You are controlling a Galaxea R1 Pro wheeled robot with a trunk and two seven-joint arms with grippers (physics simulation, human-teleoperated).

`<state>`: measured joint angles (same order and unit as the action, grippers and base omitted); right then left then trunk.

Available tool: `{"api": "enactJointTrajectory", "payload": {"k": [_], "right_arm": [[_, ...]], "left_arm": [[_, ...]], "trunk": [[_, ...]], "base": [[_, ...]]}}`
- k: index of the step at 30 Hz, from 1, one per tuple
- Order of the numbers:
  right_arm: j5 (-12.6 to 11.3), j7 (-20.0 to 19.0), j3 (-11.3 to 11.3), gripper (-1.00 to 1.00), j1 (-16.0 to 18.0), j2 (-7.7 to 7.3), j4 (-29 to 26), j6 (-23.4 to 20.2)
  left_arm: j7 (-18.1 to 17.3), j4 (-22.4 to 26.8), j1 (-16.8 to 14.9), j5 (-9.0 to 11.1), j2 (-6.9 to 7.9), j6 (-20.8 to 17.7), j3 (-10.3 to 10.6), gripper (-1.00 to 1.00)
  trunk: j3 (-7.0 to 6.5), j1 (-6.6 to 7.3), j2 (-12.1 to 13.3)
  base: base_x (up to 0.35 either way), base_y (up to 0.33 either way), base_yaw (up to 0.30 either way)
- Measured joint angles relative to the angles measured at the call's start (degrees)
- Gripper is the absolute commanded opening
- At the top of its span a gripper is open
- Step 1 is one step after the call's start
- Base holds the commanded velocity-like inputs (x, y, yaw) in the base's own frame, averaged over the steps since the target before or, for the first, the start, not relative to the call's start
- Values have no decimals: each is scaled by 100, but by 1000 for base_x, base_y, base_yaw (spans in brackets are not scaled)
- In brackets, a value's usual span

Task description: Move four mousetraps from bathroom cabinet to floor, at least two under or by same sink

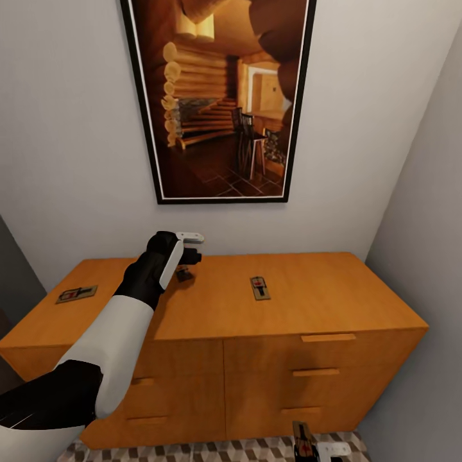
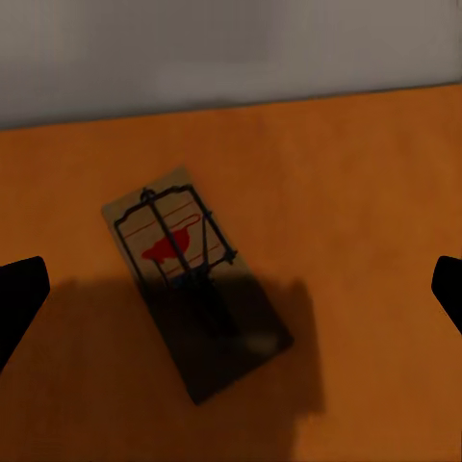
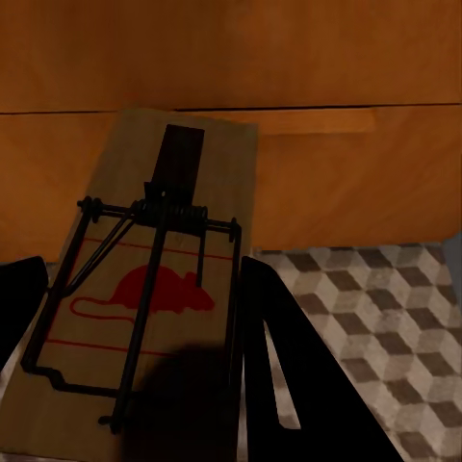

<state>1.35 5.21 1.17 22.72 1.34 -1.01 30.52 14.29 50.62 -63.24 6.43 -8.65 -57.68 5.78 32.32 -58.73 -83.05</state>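
While the left gripper point(image 1: 187, 249) hangs over the rear of the cabinet point(image 1: 333, 301) top, its jaws stand wide apart with one mousetrap point(image 2: 192, 289) lying flat on the wood directly beneath and between them, untouched and partly in the gripper's shadow. Four mousetraps can be counted: that one point(image 1: 185, 274), a second point(image 1: 259, 288) near the middle of the top, a third point(image 1: 76, 294) near its left edge, and a fourth point(image 3: 154, 289) clamped in the right gripper point(image 1: 314, 449), low in front of the drawers. Six drawers show in two columns. Below them runs the bathroom floor point(image 3: 385, 318) with its cube-pattern tiles. On the pale wall behind the cabinet hangs a framed picture point(image 1: 221, 96) of a log interior.
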Motion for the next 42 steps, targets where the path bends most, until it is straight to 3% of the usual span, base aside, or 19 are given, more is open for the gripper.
{"api": "enactJointTrajectory", "payload": {"k": [8, 16, 25, 42], "right_arm": [[-1, 1, 4, -100, -66, -8, 20, -60], [-4, -41, -1, -100, -816, 16, 27, -297], [-2, -28, 0, -100, -1362, -7, 25, -358], [-28, -18, -35, -100, -1450, 58, -17, -1567]], "left_arm": [[2, -10, 0, 0, 2, 1, -2, 100], [8, 27, 0, 0, 2, -5, -3, 100], [9, 40, 0, 0, 2, -7, -7, 100], [9, 6, 0, 0, 2, -7, -8, 100]], "trunk": [[0, -1, 0], [1, 0, 0], [0, -1, 0], [0, -1, 0]], "base": [[9, 0, 0], [0, 0, 0], [0, 0, 0], [0, 0, 0]]}}
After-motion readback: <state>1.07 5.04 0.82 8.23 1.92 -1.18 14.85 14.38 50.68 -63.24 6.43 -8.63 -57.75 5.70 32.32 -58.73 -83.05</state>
